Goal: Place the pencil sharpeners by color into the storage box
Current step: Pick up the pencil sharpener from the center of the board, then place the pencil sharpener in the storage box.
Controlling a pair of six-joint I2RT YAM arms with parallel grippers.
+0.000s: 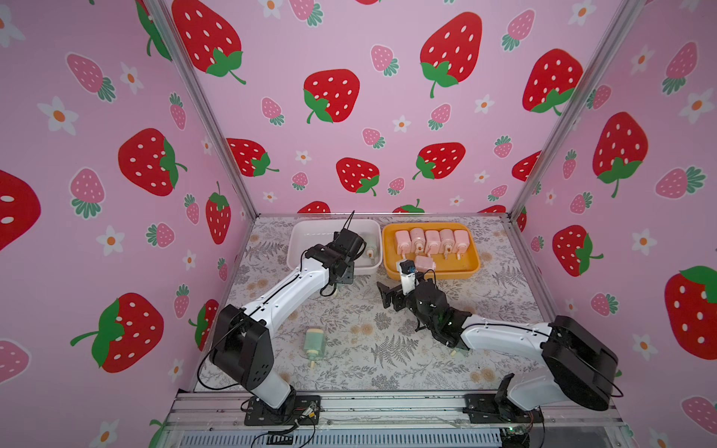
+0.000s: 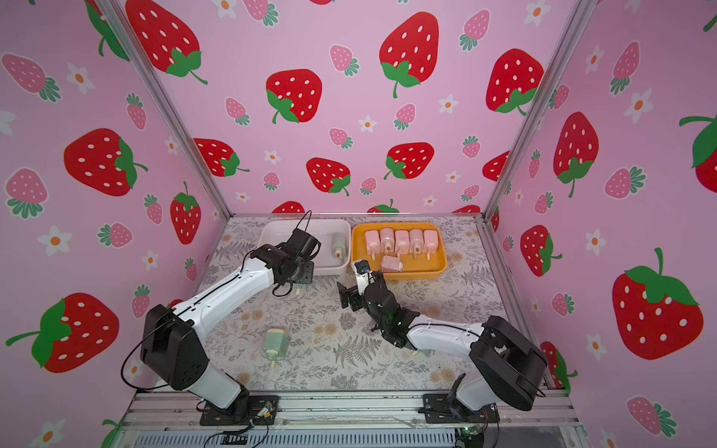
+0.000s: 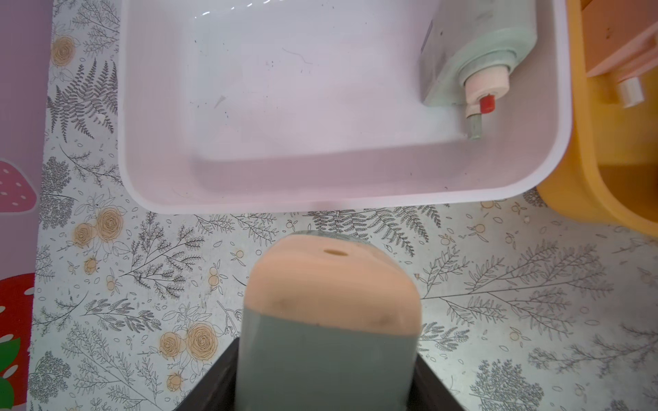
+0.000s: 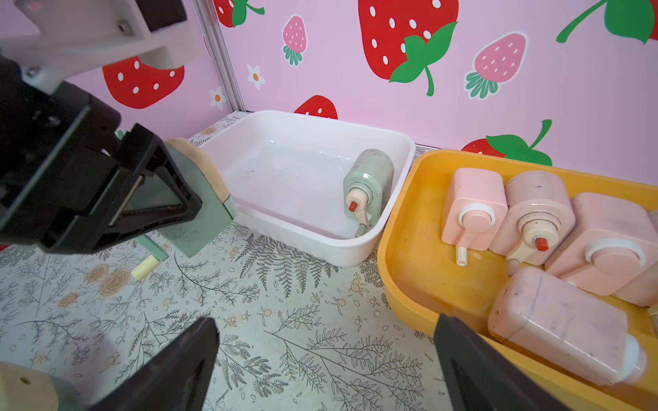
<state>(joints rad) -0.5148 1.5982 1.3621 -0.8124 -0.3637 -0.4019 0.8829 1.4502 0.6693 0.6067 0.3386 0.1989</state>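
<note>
My left gripper (image 3: 327, 359) is shut on a mint green pencil sharpener (image 3: 333, 295), cream end forward, held well above the mat in front of the white storage box (image 3: 160, 178). Another green sharpener (image 4: 368, 181) lies inside that box at its end beside the yellow storage box (image 4: 409, 284). The yellow box holds several pale pink sharpeners (image 1: 431, 241) in a row, with one more (image 1: 425, 263) lying on its side in front of them. My right gripper (image 4: 327, 356) is open and empty over the mat by the yellow box's near corner.
One green sharpener (image 1: 313, 343) lies loose on the floral mat between the arm bases. Another (image 2: 423, 353) is mostly hidden under my right forearm. Strawberry-patterned walls close in the back and both sides.
</note>
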